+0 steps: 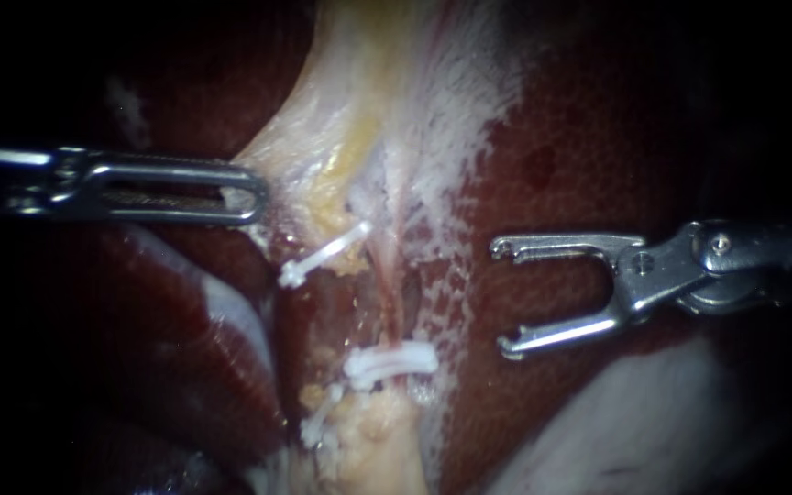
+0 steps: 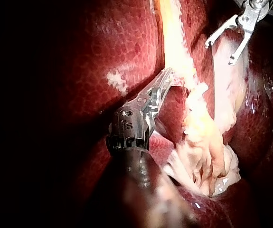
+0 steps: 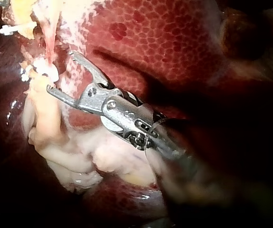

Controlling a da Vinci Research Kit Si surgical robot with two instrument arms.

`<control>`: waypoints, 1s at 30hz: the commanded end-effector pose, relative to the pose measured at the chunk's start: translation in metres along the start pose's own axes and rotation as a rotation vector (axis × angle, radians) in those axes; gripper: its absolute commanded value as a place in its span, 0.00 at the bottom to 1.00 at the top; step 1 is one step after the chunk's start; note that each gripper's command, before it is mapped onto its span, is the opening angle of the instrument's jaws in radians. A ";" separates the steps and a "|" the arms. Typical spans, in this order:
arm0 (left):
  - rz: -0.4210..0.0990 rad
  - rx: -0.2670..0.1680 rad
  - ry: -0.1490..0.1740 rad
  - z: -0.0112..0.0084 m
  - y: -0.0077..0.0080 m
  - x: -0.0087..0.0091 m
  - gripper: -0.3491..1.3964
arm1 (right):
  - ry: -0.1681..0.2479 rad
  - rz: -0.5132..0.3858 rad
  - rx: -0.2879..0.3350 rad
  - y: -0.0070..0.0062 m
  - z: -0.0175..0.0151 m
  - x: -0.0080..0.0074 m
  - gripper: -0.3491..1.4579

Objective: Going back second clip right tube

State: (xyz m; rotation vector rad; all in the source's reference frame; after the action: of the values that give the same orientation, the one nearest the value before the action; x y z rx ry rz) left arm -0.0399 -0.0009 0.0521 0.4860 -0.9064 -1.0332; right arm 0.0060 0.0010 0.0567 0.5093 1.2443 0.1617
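Our right instrument's hand [image 1: 501, 296] stood empty, right of the white clip [image 1: 391, 359].
Its jaws were apart, gripping nothing, over the liver [image 1: 579, 137]; the clip lay crosswise on the upright tube [image 1: 394, 302], clear of the hand, so we judged a pull rightward along the shaft free. Above-left of the clip, our left instrument [image 1: 254, 192] was clamped on pale tissue [image 1: 341, 110].

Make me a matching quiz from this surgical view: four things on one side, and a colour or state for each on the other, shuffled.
1 left instrument
2 right instrument
3 upper clip
4 liver

A dark red
B jaws open, empty
C white, slanted
D jaws shut on pale tissue

Pairs: 1-D, 2-B, 3-C, 4-A
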 end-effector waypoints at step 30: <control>-0.003 0.023 0.022 0.0032 -0.0008 0.0006 0.00 | 0.000 0.000 0.001 -0.0003 -0.0001 0.0000 0.52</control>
State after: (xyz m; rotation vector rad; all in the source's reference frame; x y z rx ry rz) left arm -0.0428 -0.0016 0.0536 0.5172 -0.8993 -1.0195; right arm 0.0058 0.0009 0.0565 0.5098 1.2446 0.1610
